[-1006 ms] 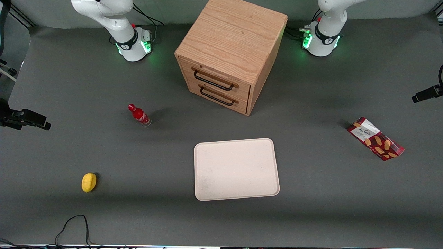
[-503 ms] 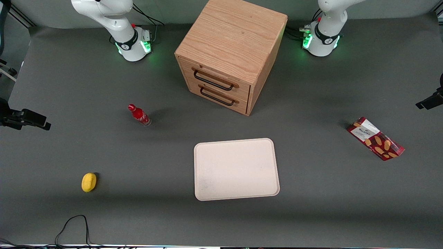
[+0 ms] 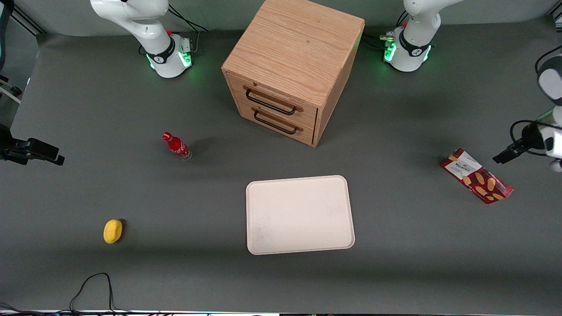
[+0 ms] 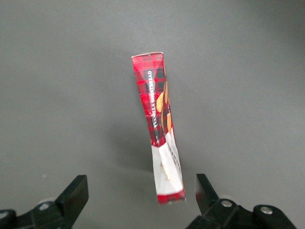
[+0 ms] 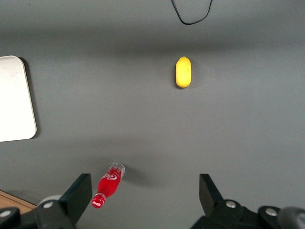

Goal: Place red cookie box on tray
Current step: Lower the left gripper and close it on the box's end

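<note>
Grey table [image 3: 395, 245] — gripper [image 4: 138, 195] spread above red cookie box [image 4: 159, 126].

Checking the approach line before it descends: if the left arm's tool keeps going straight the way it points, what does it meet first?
Probably the red cookie box: the open tool hovers above it, fingers either side of one end. Height is unclear.

The working arm is glossy white with a black band near its base [image 3: 406, 50], where green lights glow and black cables gather. Its tool [image 4: 138, 198] has two black, wedge-shaped fingers [image 4: 74, 193] set wide apart, with silver screws in the black mounts beside them. A looping black cable hangs just above the tool.
</note>
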